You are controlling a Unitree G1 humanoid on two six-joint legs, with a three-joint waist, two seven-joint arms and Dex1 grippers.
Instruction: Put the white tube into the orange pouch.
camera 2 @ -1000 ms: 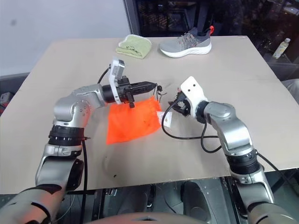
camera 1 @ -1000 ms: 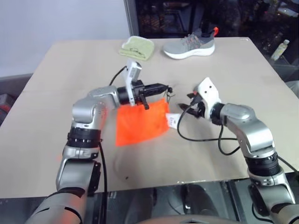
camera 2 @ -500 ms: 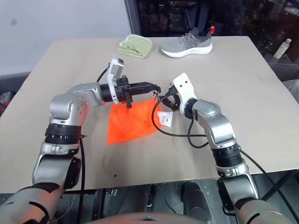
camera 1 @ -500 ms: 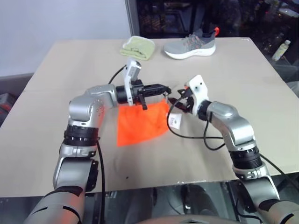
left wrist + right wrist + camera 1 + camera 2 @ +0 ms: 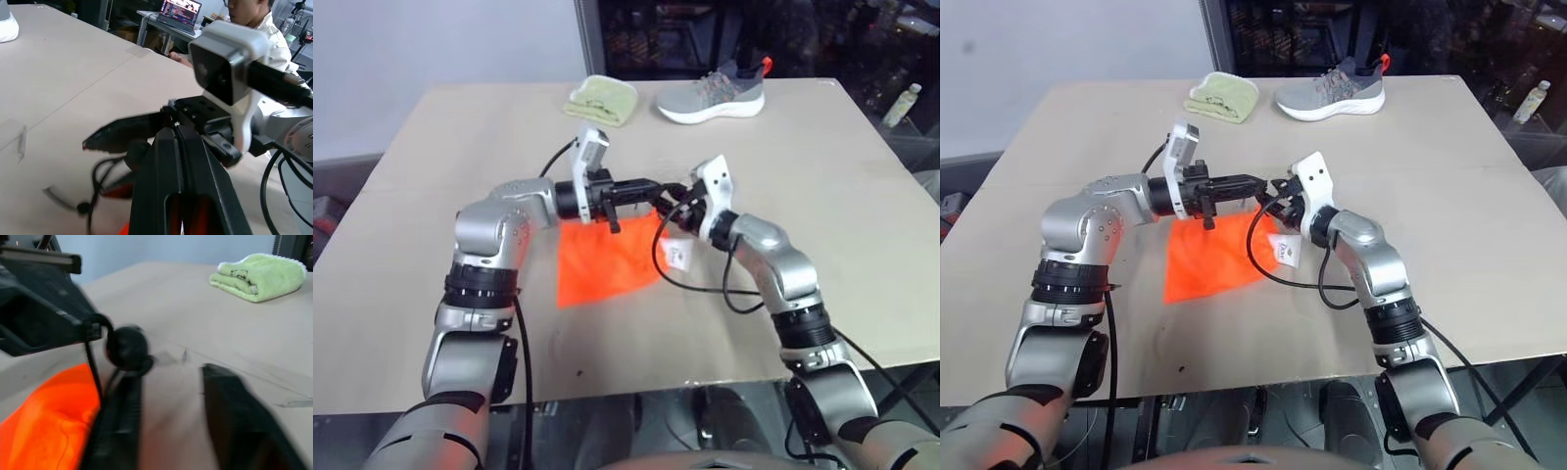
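Pinching the orange pouch (image 5: 607, 257) closed-fingered, the left gripper (image 5: 651, 189) meets the parted right gripper (image 5: 677, 204).

pouch (image 5: 607, 259) at frame centre on the table (image 5: 431, 176), held up at its upper edge; folded cloth (image 5: 601, 100) upper centre-left, shoe (image 5: 713, 93) right of it, bottle (image 5: 901, 103) off the table, upper right.

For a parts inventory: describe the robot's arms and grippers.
Both arms are silver-grey metal with rounded joints and black ribbed bands. Each wrist carries a white camera block. The left gripper and right gripper each have two black fingers. Black cables loop along both arms.
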